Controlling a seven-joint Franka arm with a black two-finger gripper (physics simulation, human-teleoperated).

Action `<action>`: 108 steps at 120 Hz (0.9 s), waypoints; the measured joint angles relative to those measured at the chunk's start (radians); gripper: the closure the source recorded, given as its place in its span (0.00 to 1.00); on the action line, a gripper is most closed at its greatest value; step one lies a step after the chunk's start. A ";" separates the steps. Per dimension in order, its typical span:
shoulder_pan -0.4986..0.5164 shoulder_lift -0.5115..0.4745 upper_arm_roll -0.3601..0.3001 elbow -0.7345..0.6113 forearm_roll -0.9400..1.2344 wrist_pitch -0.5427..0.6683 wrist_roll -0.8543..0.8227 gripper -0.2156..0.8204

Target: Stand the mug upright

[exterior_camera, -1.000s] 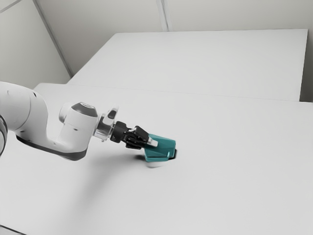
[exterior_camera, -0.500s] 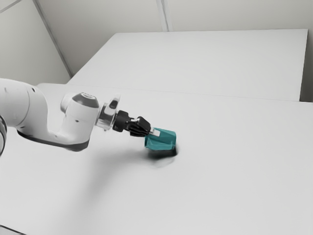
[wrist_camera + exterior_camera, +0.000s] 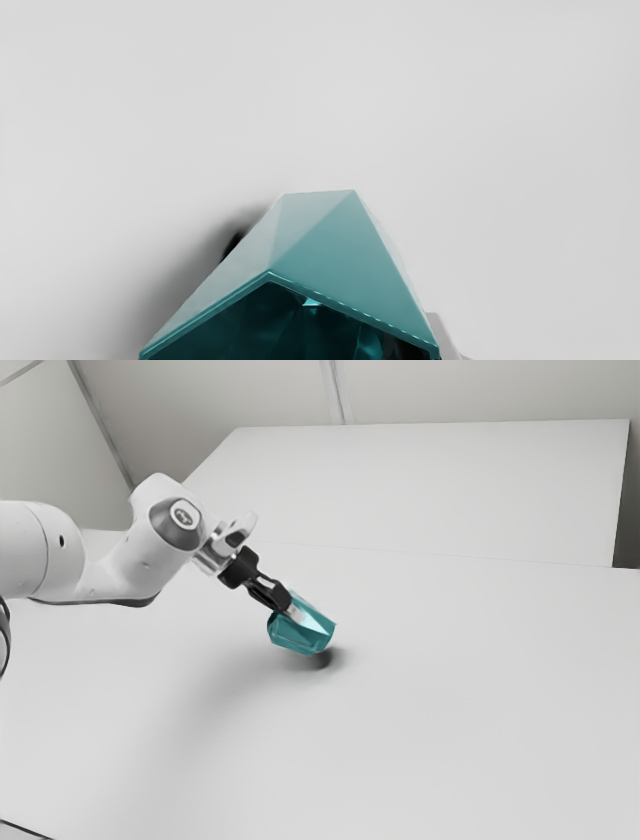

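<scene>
"What does the black gripper [image 3: 293, 611] hold?"

"It pinches the teal mug [image 3: 302, 639], one pale fingertip [image 3: 440, 336] against the outside; how far apart its fingers stand, I cannot tell."

"And the mug?"

"Tilted, over its dark shadow [image 3: 322, 659] on the white table [image 3: 450, 710]."

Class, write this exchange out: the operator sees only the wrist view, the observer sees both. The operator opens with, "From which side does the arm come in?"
Observer: The arm comes in from the exterior view's left, its hand sloping down to the mug.
Operator: Does the mug stand upright, seen from there?
Observer: No, it is tilted.
Operator: What do you see of the jaws?
Observer: Black links, with a pale tip against the mug's side.
</scene>
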 joint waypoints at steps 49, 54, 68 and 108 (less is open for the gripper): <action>0.000 0.000 -0.003 0.106 0.448 -0.137 -0.187 0.97; 0.000 0.002 -0.004 0.107 0.476 -0.143 -0.205 0.97; 0.000 0.008 -0.011 0.105 0.529 -0.150 -0.253 0.97; 0.000 0.025 -0.027 0.096 0.582 -0.139 -0.364 0.97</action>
